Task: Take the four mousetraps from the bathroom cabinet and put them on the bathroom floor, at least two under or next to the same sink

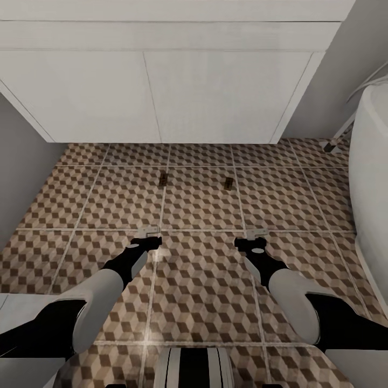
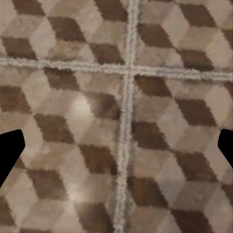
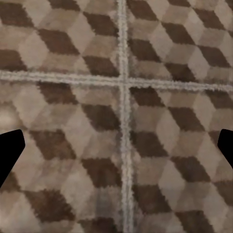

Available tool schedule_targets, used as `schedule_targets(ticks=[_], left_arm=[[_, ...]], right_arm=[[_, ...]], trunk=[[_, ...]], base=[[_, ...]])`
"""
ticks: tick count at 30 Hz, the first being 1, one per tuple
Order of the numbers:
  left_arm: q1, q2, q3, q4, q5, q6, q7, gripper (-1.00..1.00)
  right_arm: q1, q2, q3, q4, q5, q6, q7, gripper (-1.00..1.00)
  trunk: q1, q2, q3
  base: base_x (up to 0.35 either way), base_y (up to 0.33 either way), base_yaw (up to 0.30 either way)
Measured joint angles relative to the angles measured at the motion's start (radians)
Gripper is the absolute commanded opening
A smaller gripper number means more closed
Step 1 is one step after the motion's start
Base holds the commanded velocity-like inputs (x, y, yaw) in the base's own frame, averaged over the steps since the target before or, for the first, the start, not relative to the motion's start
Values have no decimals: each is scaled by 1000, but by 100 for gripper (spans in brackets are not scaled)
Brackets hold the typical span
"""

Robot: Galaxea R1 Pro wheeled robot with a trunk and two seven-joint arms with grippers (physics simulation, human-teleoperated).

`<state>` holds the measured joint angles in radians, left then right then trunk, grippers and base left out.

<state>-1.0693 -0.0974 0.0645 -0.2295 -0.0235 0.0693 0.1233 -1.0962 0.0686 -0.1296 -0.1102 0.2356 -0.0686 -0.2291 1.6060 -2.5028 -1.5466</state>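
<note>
From the head camera, two small flat brown wooden mousetraps (image 1: pixel 163 179) (image 1: pixel 228 184) lie on the cube-patterned brown, beige and white tiled bathroom floor (image 1: pixel 199 280), well apart from each other and just in front of the white boxy sink vanity (image 1: pixel 161 91). Judged from their look, they are light, stiff and thin, best pinched across the board's long edges, clear of the wire. The left hand (image 1: pixel 149 233) and right hand (image 1: pixel 256 234) hover empty, fingers spread. A white bathtub (image 1: pixel 372 161) crowds the right side.

The left wrist camera shows bare tile (image 2: pixel 73 111) between black fingertips (image 2: pixel 9 153) set wide.

The right wrist camera likewise shows grout lines (image 3: pixel 124 80) between parted fingertips (image 3: pixel 9 153).
</note>
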Motion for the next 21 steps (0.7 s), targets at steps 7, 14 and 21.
schedule_targets(ticks=[7,14,21], left_arm=[[0,0,0,1,-1,0,0,100],[0,2,0,1,-1,0,0,100],[0,3,0,1,-2,1,0,100]], right_arm=[[0,0,0,0,-1,0,0,100],[0,0,0,0,-1,0,1,100],[0,0,0,0,-1,0,1,100]], trunk=[[-2,1,15],[-5,3,42],[-25,38,66]], base=[[0,0,0],[0,0,0],[0,0,0]])
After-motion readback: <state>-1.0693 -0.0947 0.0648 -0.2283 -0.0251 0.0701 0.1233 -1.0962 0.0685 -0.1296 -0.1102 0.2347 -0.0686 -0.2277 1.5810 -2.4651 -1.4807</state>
